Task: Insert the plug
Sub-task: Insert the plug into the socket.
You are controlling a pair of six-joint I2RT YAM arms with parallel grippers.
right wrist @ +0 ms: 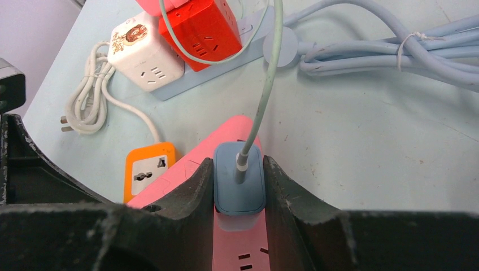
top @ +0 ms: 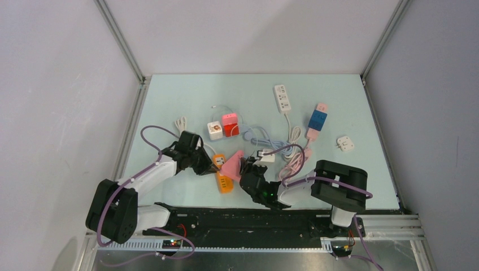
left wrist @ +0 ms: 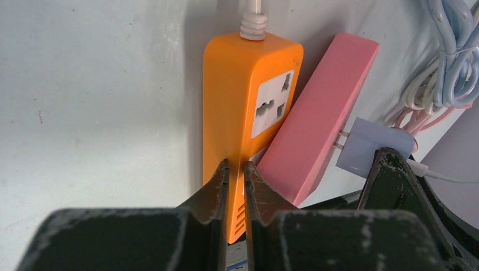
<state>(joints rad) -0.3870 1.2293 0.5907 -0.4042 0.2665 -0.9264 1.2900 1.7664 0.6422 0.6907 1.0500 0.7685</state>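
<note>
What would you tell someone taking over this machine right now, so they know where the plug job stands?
Left gripper: jaws almost together at the orange power strip; whether they pinch it cannot be told.
Right gripper: shut on the light-blue plug.
Things: the pink power strip leans tilted against the orange one; the plug's prongs enter its face.
Done: plug grasped, prongs started.
Left: bare metal shows between plug and strip, so probably push it home, then release.

The left hand (left wrist: 236, 166) hides the near end of the orange strip (left wrist: 237, 84). The blue plug (right wrist: 238, 186) covers its own prongs from above. The pink strip (right wrist: 234, 251) runs off the bottom edge.
</note>
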